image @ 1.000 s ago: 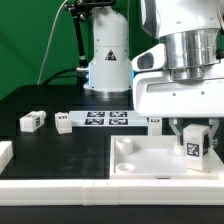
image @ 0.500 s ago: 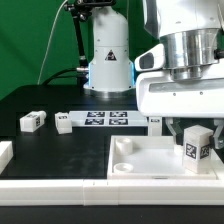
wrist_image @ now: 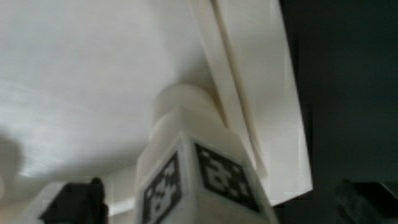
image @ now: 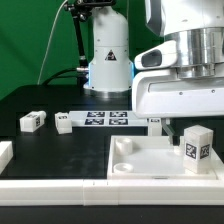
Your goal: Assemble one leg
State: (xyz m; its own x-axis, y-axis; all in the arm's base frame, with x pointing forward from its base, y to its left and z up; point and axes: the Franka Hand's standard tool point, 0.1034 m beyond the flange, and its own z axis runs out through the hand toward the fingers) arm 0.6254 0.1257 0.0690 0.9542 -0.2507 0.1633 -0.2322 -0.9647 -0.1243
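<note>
A leg (image: 197, 148), a small white block with square marker tags, stands upright in the corner of the large white panel (image: 140, 160) at the exterior view's right. My gripper (image: 190, 122) is just above it, open, with the fingers off its sides. In the wrist view the leg (wrist_image: 205, 175) fills the space between my two dark fingertips (wrist_image: 79, 201), with a gap on each side; the gripper (wrist_image: 222, 205) holds nothing. Two more legs (image: 32, 121) (image: 64, 122) lie on the black table at the left.
The marker board (image: 107, 119) lies behind the panel. Another small white part (image: 153, 122) lies at its right end. A white piece (image: 4, 152) sits at the left edge. The robot base (image: 108, 60) stands at the back.
My gripper has let go of the leg and moved a little sideways. The leg stays upright in the panel's corner.
</note>
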